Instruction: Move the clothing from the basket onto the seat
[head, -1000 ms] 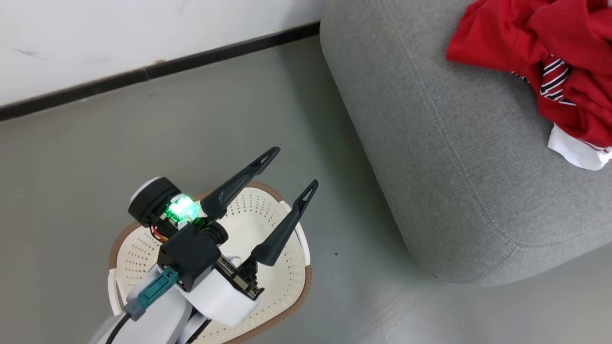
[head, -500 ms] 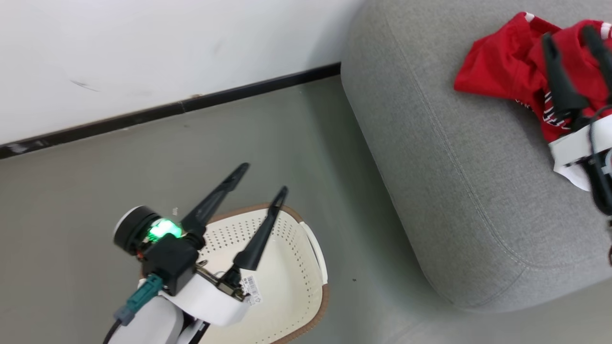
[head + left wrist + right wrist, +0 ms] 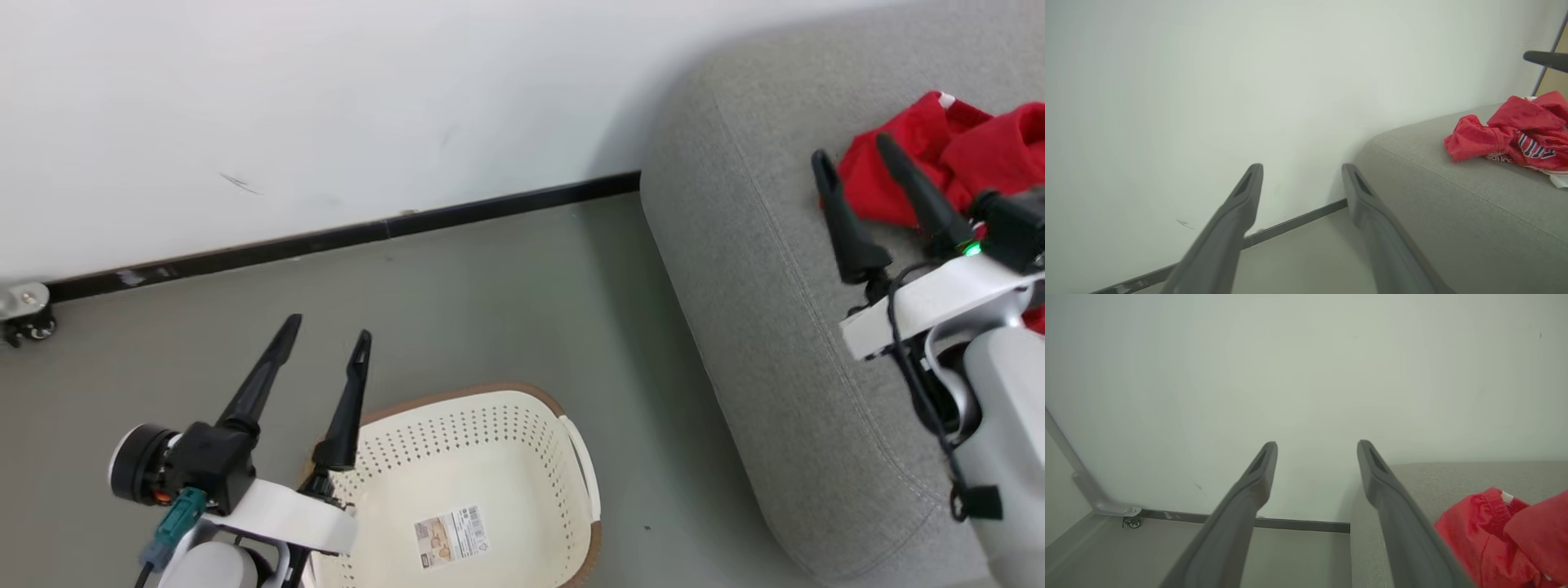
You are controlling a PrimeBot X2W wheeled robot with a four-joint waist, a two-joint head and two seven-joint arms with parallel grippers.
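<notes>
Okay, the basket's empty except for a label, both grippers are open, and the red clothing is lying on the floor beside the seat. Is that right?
Not quite: the red clothing lies on the seat, not the floor, as the left wrist view shows. The rest holds: the basket holds just a label, and the left gripper and right gripper are open.

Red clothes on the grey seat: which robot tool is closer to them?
Right. The right tool hovers over the large grey woven-fabric seat, close beside the crumpled red sports clothing. The left tool is far away, by the oval cream perforated plastic basket.
</notes>
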